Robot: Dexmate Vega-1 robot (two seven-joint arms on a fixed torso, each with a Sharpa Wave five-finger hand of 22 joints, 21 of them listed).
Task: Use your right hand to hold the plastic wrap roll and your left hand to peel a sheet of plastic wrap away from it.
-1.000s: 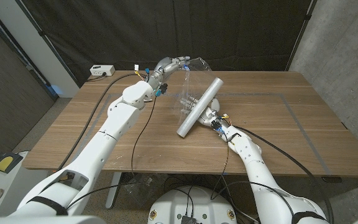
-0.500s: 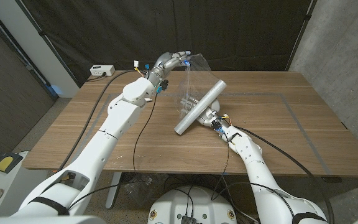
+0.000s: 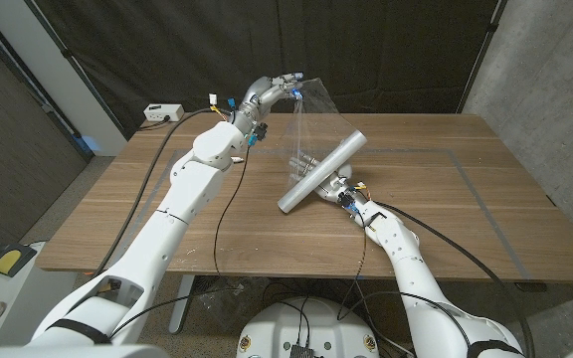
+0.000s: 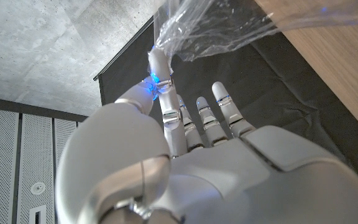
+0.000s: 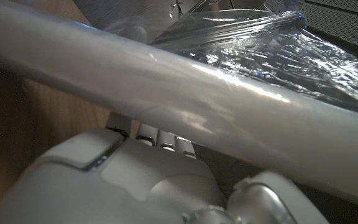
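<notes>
- I have the right hand [image 3: 343, 191] open under the plastic wrap roll [image 3: 320, 173] near its middle; in the right wrist view its fingers [image 5: 156, 135] reach out beneath the roll [image 5: 185, 87] and support it.
- The roll sits above the middle of the wooden table [image 3: 446, 209], tilted, with its near end low toward me and its far end raised toward the back right.
- My left hand [image 3: 279, 89] is lifted high over the table's far edge, up in front of the black curtain [image 3: 386, 50].
- In the left wrist view the thumb and one finger [image 4: 160, 74] pinch a bunched corner of the sheet of plastic wrap [image 4: 210, 25]; the other fingers stand straight and apart, touching nothing.
- The sheet [image 3: 301, 134] hangs as a clear, crinkled film from that pinch down to the roll, stretched between the two hands.
- A white power strip [image 3: 163, 112] lies at the table's far left corner, well apart from both hands.
</notes>
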